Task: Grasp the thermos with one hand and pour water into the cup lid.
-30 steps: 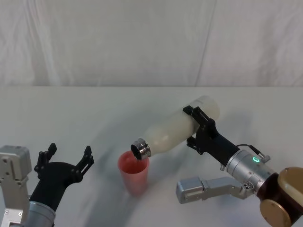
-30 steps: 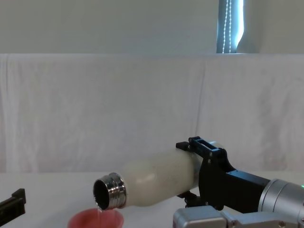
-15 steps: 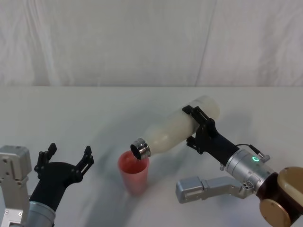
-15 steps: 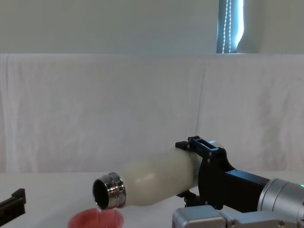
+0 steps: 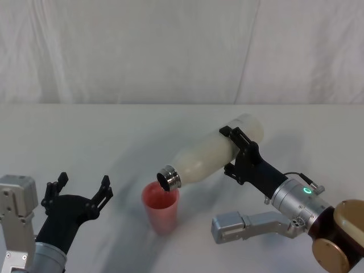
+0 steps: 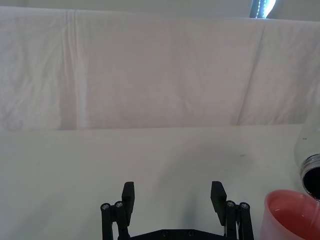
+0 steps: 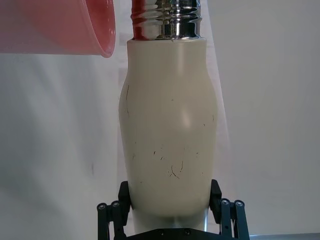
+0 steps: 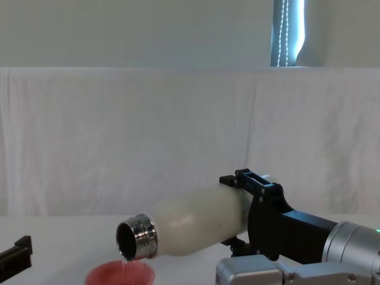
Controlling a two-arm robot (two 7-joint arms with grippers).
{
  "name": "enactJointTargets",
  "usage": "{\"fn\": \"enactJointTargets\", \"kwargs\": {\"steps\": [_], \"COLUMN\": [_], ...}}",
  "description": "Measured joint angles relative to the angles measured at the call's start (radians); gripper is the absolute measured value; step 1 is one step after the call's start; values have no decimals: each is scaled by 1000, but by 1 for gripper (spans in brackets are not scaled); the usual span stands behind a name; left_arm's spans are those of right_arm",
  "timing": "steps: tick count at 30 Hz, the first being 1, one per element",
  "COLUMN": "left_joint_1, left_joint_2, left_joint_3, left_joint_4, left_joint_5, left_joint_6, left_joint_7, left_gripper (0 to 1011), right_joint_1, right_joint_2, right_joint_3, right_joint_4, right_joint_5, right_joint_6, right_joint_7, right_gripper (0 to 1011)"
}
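1. No readable text, label, brand, number or sign anywhere.
2. Thermos (image 7: 170, 130): plain cream body, scuff marks only, no lettering.
3. Cup lid (image 5: 161, 203): plain pink-red, unmarked.
4. Right wrist housing (image 5: 296, 200): green lit ring, no characters.

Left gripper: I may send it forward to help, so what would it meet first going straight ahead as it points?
Probably nothing: the left gripper, open, faces bare table; the cup lid sits off to one side.
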Motion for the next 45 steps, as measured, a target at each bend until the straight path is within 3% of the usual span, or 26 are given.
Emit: {"fn": "enactJointTargets", "kwargs": {"steps": [13,31,34,37,45], "left_joint_1": [0,0,0,0,0], "left_joint_2": [0,0,0,0,0], "left_joint_3": [0,0,0,0,0], "left_joint_4": [0,0,0,0,0], "left_joint_5": [0,0,0,0,0], "left_joint_6": [0,0,0,0,0], "left_joint_7": [0,0,0,0,0], "left_gripper": [1001,1001,1001,1001,1001], "right_joint_1": [-4,-49,-59,-83,-132], "right_joint_2": [-3,-8,-11,-22,-35], "right_joint_3": [6,66,82,122,198], "right_joint_4": [1,-51,-63,-85,-128], "right_joint_5": [26,151,195,305,471], "right_joint_6": [-8,-50,-65,-91,-106], "right_joint_7": [12,72,94,146,229], "right_gripper": [951,950,950,951,951]}}
